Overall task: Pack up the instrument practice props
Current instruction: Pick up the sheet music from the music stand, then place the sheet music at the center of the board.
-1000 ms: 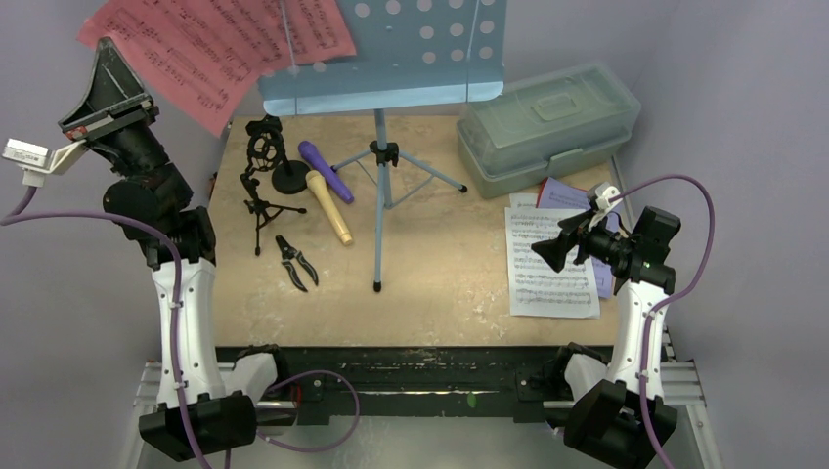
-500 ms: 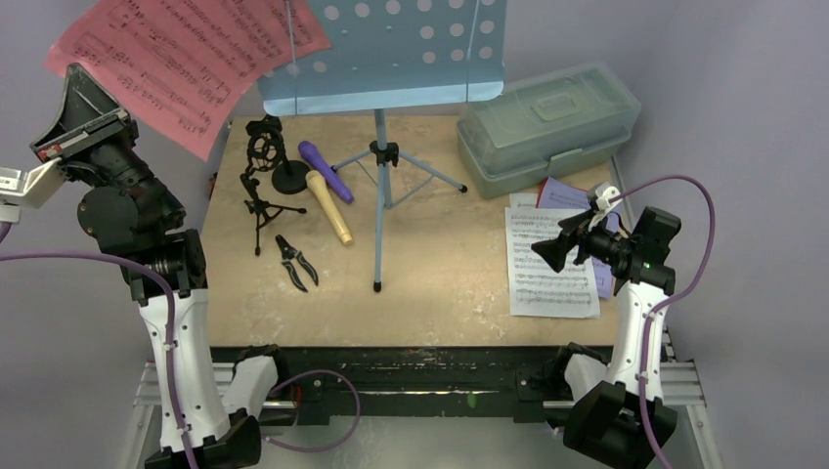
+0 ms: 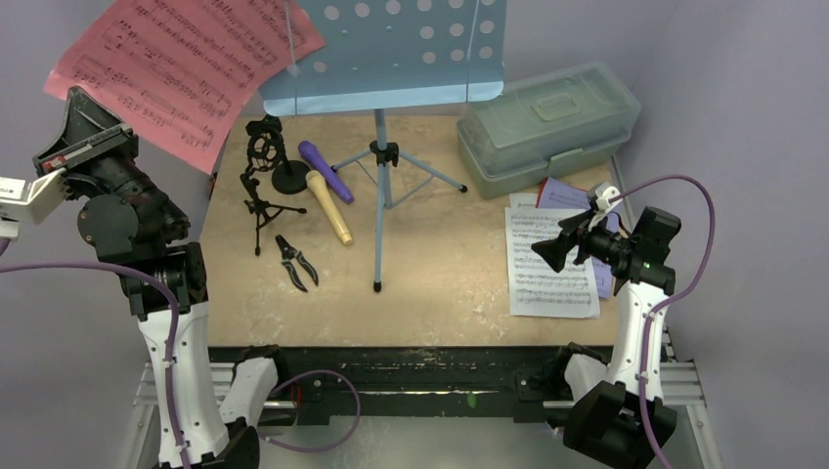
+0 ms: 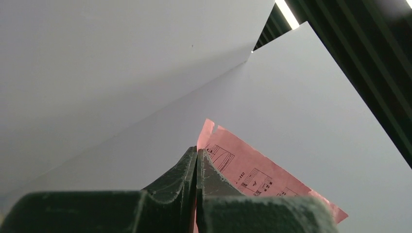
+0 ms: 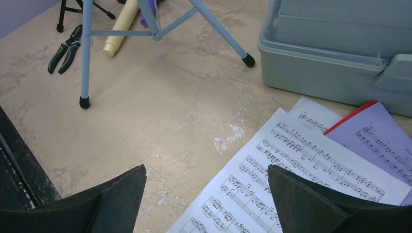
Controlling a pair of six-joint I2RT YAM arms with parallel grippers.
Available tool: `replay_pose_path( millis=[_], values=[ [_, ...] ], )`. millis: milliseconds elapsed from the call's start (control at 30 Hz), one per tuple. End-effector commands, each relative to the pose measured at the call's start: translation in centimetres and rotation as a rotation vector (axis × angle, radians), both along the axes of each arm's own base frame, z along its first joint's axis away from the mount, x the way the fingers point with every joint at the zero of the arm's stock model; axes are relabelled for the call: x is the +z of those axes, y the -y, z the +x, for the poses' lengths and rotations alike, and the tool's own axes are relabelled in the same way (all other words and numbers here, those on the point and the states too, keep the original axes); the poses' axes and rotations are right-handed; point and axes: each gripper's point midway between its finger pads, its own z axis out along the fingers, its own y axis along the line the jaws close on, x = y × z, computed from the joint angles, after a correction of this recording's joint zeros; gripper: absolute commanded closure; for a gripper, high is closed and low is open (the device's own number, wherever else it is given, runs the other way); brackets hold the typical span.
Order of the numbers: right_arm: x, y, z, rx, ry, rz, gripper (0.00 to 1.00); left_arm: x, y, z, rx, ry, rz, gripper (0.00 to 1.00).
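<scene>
Aloft, pink page, edge nipped in left claw, sheet spreading rightward

I see the rack standing mid-table, the box behind it to the right, and pages lying before the box. Left of the rack lie two mics, then two holders, with pliers in front. The pink page in my left claw hangs above the far-left corner.

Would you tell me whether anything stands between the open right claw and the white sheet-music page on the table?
Nothing visible does: the right claw hangs open above the white page, with only air between them.
</scene>
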Motion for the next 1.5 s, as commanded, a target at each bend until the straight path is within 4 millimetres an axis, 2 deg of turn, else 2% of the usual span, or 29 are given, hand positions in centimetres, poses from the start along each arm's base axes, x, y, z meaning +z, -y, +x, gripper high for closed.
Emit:
replay_pose_path(
  millis=[0,300,500,700,867,1000,1133,1267,1333,1467],
  values=[
    [1.2,0.2,0.4,-0.001,0.044,-0.025,0.01,-0.3,-0.4,-1.4,0.063,-0.037,0.019,1.0],
    [1.2,0.3,0.4,-0.002,0.044,-0.026,0.01,-2.7,-0.8,-2.8,0.127,-0.124,0.022,1.0],
    [1.2,0.3,0.4,-0.004,0.043,-0.028,0.01,-4.6,0.4,-2.6,0.084,-0.208,0.072,1.0],
    [1.1,0.3,0.4,-0.005,0.043,-0.028,0.01,-7.9,1.9,-3.5,0.039,-0.328,0.151,1.0],
    [1.1,0.3,0.5,-0.004,0.04,-0.026,0.01,-9.9,4.3,-4.4,-0.055,-0.423,0.278,1.0],
    [1.0,0.4,0.5,-0.006,0.037,-0.026,0.01,-11.3,7.2,-4.8,-0.173,-0.489,0.448,1.0],
    [1.0,0.4,0.5,-0.008,0.038,-0.028,0.01,-13.0,9.9,-5.3,-0.294,-0.51,0.563,1.0],
    [0.9,0.5,0.6,-0.011,0.038,-0.031,0.01,-14.4,11.5,-6.6,-0.369,-0.516,0.623,1.0],
    [0.9,0.5,0.6,-0.01,0.038,-0.029,0.01,-14.9,13.1,-6.9,-0.444,-0.515,0.69,1.0],
    [0.8,0.4,0.6,-0.002,0.031,-0.021,0.01,-16.1,17.6,-6.7,-0.662,-0.487,0.86,1.0]
  ],
)
